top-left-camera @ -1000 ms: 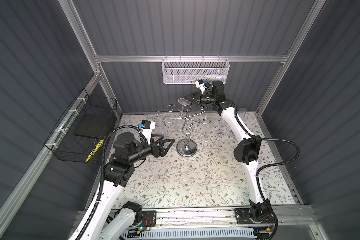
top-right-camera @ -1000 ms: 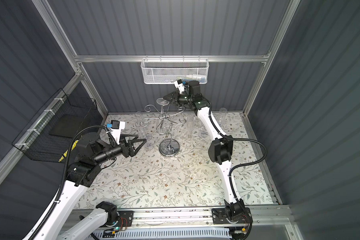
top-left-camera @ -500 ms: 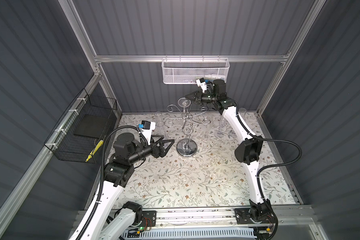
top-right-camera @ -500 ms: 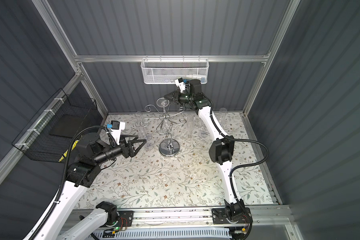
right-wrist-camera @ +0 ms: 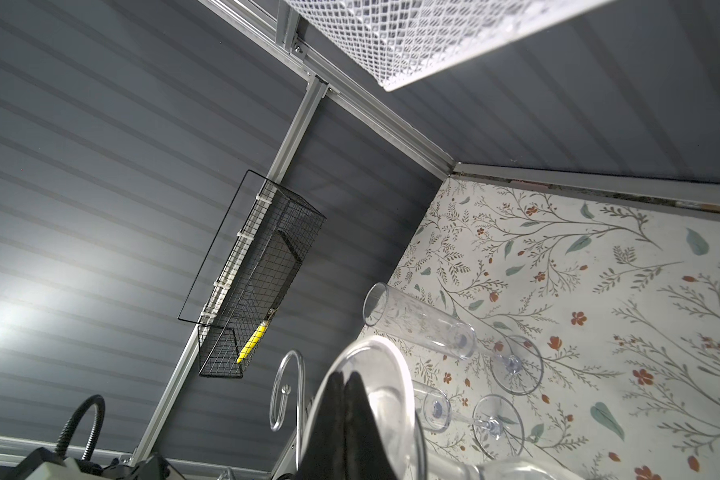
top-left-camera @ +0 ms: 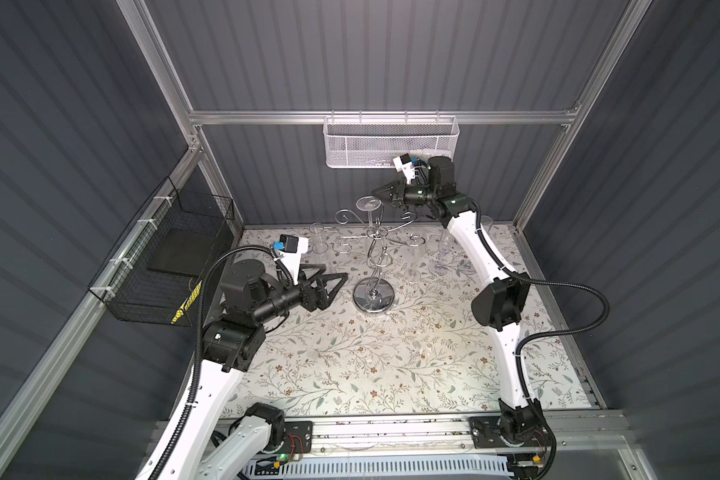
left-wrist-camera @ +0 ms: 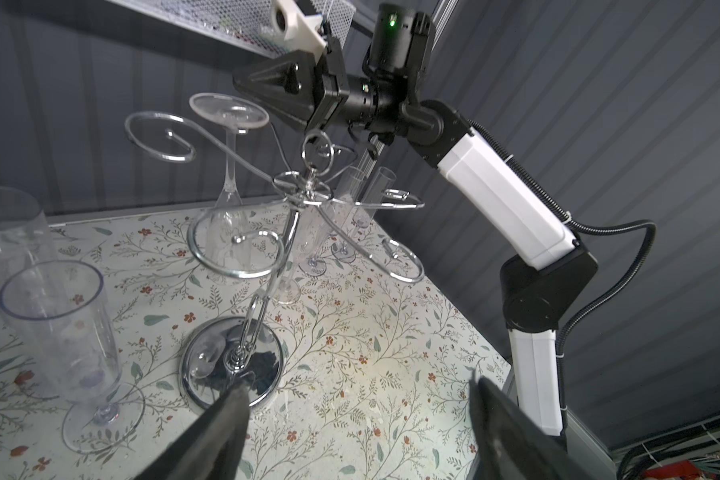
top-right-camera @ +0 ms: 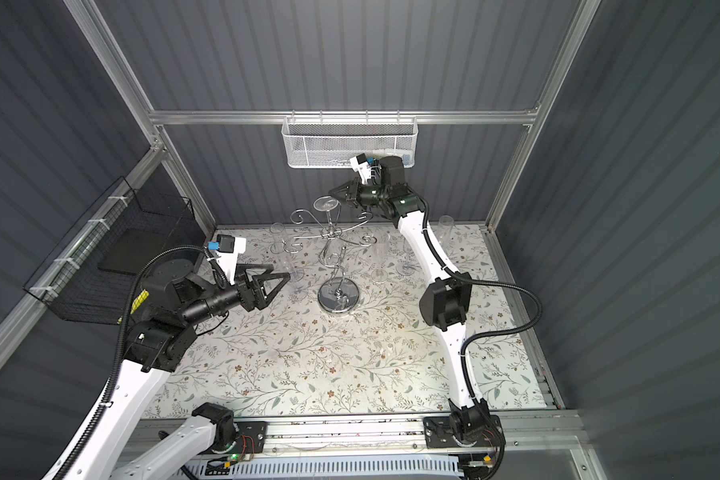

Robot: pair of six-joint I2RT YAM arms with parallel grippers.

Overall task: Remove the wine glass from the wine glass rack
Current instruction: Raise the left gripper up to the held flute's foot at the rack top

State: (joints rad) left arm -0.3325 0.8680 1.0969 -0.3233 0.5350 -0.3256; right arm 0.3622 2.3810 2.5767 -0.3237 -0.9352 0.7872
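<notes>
The chrome wine glass rack (top-left-camera: 373,296) (top-right-camera: 339,298) (left-wrist-camera: 233,361) stands mid-table on its mirrored disc base. A clear wine glass (top-left-camera: 368,204) (top-right-camera: 325,203) (left-wrist-camera: 228,113) hangs upside down from one curled arm, foot uppermost. My right gripper (top-left-camera: 373,192) (top-right-camera: 330,191) (left-wrist-camera: 235,81) is shut, its tip just above and beside the glass foot, with nothing between the fingers. In the right wrist view the closed fingertips (right-wrist-camera: 346,376) lie over the foot disc (right-wrist-camera: 391,374). My left gripper (top-left-camera: 337,291) (top-right-camera: 277,291) (left-wrist-camera: 358,386) stands open and empty, left of the rack's base.
Clear flutes stand on the floral table to the left (top-left-camera: 319,239) (left-wrist-camera: 55,307) and right (top-left-camera: 443,245) of the rack. A white mesh basket (top-left-camera: 389,141) hangs on the back rail just above the right wrist. A black wire basket (top-left-camera: 167,266) hangs on the left wall.
The right gripper's jaws have closed the last bit, and it has shifted slightly right by the glass foot. The left arm has risen slightly.
</notes>
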